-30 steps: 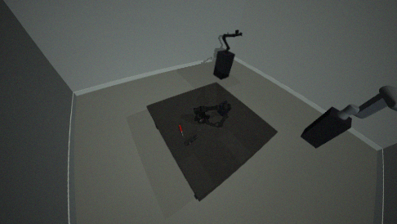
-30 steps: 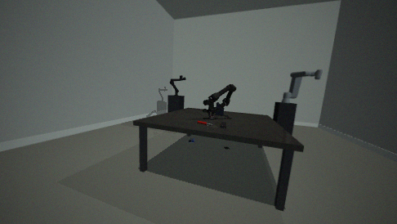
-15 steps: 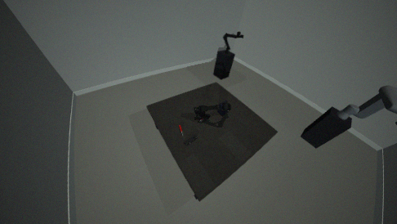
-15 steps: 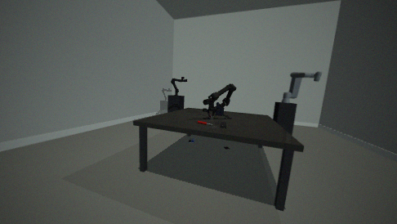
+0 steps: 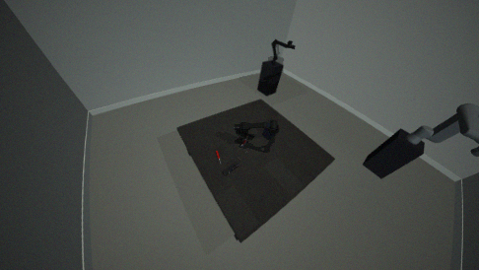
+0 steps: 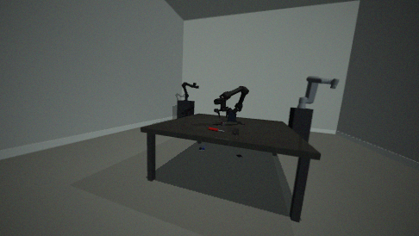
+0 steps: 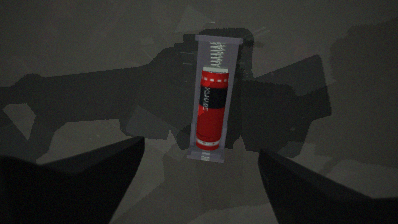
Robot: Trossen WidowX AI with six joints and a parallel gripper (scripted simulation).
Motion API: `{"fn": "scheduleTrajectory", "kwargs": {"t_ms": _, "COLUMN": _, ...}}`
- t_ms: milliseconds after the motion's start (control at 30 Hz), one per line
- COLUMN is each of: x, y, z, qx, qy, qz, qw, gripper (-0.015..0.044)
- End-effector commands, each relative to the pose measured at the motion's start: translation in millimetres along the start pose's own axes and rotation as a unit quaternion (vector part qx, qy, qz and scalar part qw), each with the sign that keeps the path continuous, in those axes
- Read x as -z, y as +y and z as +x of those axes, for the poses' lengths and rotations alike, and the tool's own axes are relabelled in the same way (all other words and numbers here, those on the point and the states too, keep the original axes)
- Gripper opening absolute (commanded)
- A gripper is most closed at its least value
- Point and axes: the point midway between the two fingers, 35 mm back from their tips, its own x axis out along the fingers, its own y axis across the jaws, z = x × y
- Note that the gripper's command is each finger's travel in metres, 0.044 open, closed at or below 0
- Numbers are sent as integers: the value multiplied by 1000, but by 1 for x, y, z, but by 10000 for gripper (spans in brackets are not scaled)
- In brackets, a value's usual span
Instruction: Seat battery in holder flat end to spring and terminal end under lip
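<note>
The gripper [image 7: 200, 175] is opened wide and holds nothing; its two dark fingers stand apart, clear of the battery. Beyond them the red battery [image 7: 212, 111] lies straight inside the holder [image 7: 235, 95], one end near the spring [image 7: 218, 54], so release seems safe.

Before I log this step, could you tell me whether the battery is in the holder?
In. The battery lies lengthwise between the holder walls, spring above it; the claw is open, clear of it.
</note>
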Motion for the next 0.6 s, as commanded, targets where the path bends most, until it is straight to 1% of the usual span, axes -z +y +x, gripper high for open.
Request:
{"fn": "scheduleTrajectory", "kwargs": {"t_ms": 0, "x": 1, "y": 2, "z": -25, "qx": 9, "qy": -4, "qz": -6, "qw": 1000, "gripper": 438}}
{"fn": "scheduleTrajectory", "kwargs": {"t_ms": 567, "x": 2, "y": 1, "z": -25, "qx": 9, "qy": -4, "qz": -6, "qw": 1000, "gripper": 440}}
